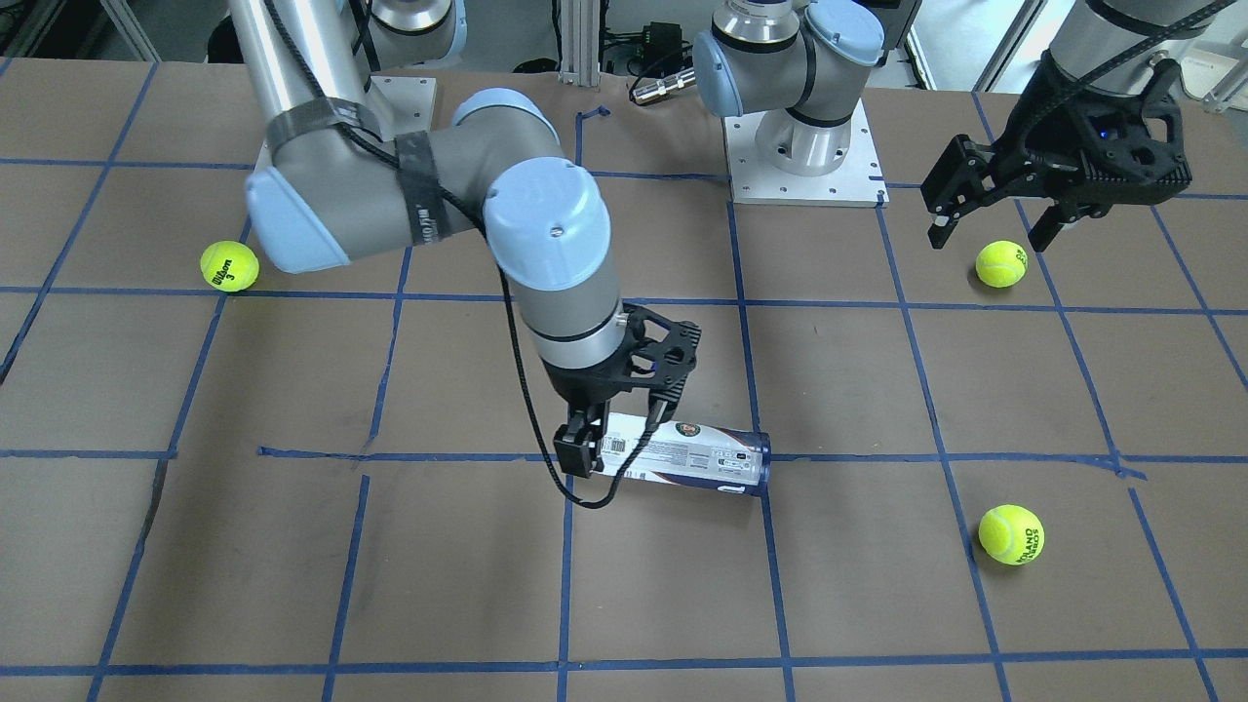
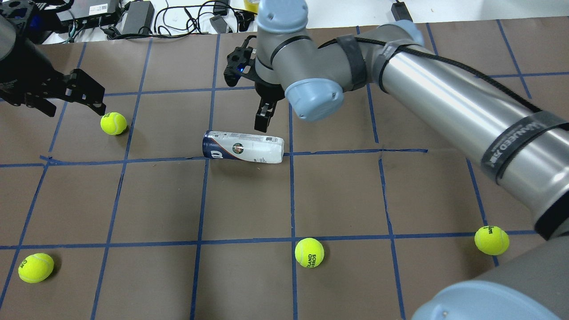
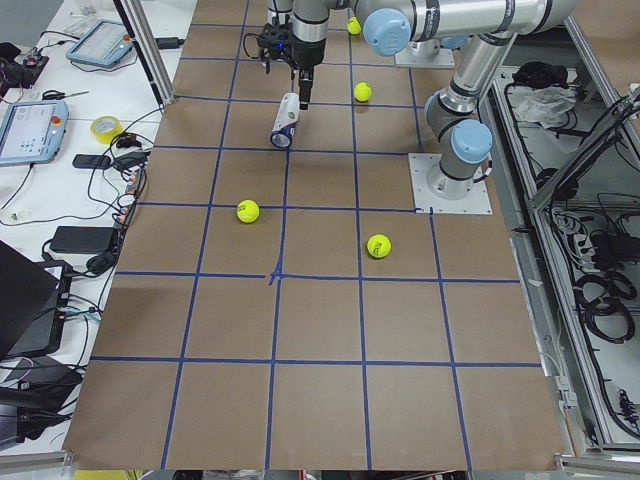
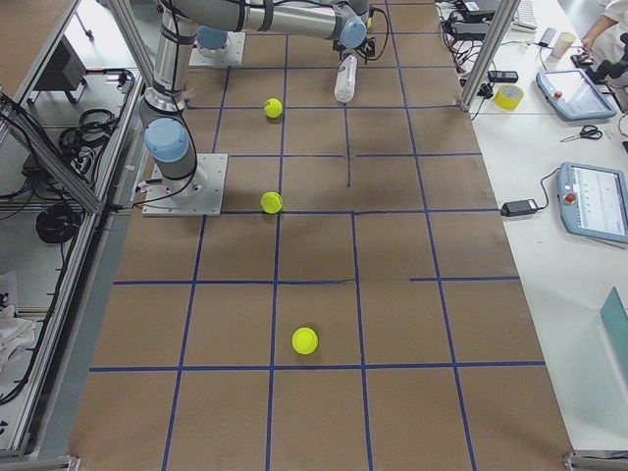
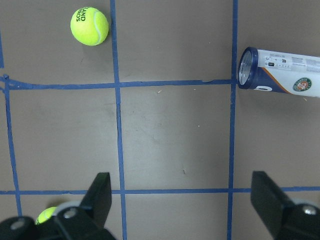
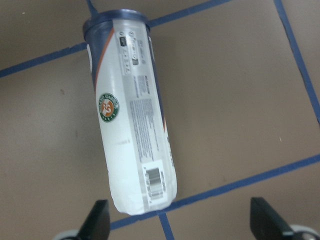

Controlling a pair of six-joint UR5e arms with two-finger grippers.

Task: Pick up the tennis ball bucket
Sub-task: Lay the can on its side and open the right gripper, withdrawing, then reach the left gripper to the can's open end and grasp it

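The tennis ball bucket [image 2: 243, 147] lies on its side near the table's middle, with its dark blue rim toward my left side. It also shows in the front view [image 1: 687, 456], the right wrist view [image 6: 132, 130] and the left wrist view [image 5: 282, 74]. My right gripper [image 1: 624, 434] is open and hangs well above the bucket, near its white closed end, not touching it. In the right wrist view the fingers [image 6: 97, 220] frame that end. My left gripper [image 2: 71, 104] is open and empty, far off beside a tennis ball [image 2: 113, 123].
Several yellow-green tennis balls lie about the brown table with blue tape lines [image 2: 249, 200]: one at the near middle [image 2: 309, 252], one at the near right [image 2: 491, 240], one at the near left [image 2: 35, 267]. Cables and boxes [image 2: 133, 15] lie past the far edge.
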